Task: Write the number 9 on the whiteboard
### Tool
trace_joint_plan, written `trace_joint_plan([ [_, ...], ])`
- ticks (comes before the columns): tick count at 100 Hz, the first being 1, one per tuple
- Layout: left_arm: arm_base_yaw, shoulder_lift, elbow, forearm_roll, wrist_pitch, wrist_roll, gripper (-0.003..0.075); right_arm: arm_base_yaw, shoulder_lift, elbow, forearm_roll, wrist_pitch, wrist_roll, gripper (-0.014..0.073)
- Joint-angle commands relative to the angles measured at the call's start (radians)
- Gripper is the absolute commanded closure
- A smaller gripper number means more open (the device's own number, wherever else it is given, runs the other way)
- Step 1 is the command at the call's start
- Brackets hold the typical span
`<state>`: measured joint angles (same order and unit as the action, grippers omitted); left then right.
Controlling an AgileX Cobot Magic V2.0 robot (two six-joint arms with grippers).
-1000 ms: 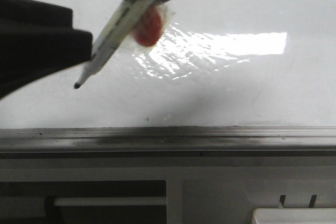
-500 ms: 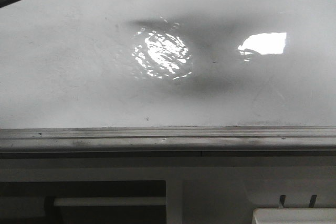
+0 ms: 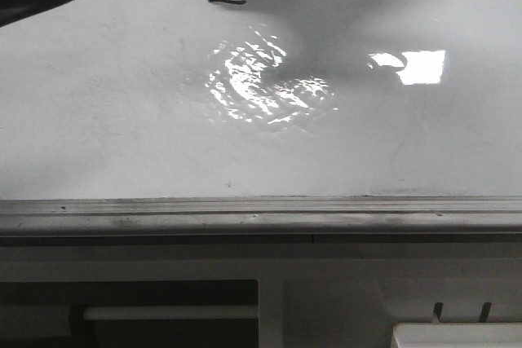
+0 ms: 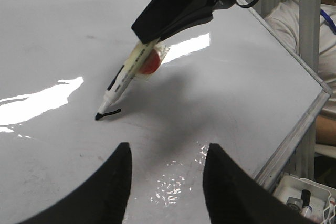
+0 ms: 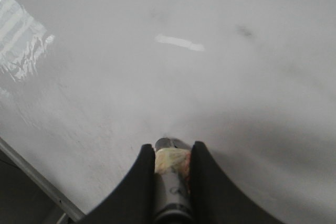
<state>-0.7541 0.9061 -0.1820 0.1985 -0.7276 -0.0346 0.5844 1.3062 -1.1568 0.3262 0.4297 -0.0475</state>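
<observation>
A robot test bench in a lab or workshop is being shown. A large glossy whiteboard (image 4: 236, 93) with a grey metal edge rail (image 3: 261, 216) is being used as the work surface, and overhead lighting is being reflected in it as bright glare. A white bin (image 4: 307, 200) holding spare markers is being kept beside the board, and a seated person in a white shirt (image 4: 286, 22) with a blue lanyard is being glimpsed behind a metal post.

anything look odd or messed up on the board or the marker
Only the marker: a red lump wrapped in clear tape is stuck to its barrel beside the right gripper. The whiteboard shows faint smudges and a short first stroke.
</observation>
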Motion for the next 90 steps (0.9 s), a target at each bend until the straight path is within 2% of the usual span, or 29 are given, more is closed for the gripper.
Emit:
trace_joint_plan([
  [1, -0.004, -0.005, -0.022, -0.018, -0.077, -0.017, 0.0418, 0.033, 0.029, -0.035, -0.029, -0.028, -0.021, 0.0663],
  [9, -0.004, -0.005, -0.022, -0.018, -0.077, -0.017, 0.0418, 0.040, 0.027, -0.019, -0.029, 0.016, -0.016, 0.0663],
  [22, -0.004, -0.005, -0.022, -0.018, -0.077, -0.017, 0.0418, -0.021, -0.017, -0.016, -0.038, 0.099, -0.014, 0.0663],
  [38, -0.004, -0.003, -0.022, -0.018, -0.077, -0.017, 0.0418, -0.085, -0.058, -0.049, -0.056, 0.096, -0.014, 0.0663],
  [51, -0.004, -0.003, -0.022, -0.018, -0.077, -0.017, 0.0418, -0.092, -0.050, -0.100, -0.063, 0.071, -0.014, 0.0663],
  [60, -0.004, -0.003, -0.022, -0.018, -0.077, -0.017, 0.0418, -0.092, -0.048, -0.103, -0.063, 0.110, -0.014, 0.0663],
  [76, -0.004, -0.003, -0.022, -0.018, -0.077, -0.017, 0.0418, -0.080, -0.046, 0.004, -0.032, 0.175, -0.003, 0.0663],
  [90, -0.004, -0.003, -0.022, -0.018, -0.072, -0.017, 0.0418, -0.040, -0.056, 0.096, -0.013, 0.151, -0.003, 0.0663],
])
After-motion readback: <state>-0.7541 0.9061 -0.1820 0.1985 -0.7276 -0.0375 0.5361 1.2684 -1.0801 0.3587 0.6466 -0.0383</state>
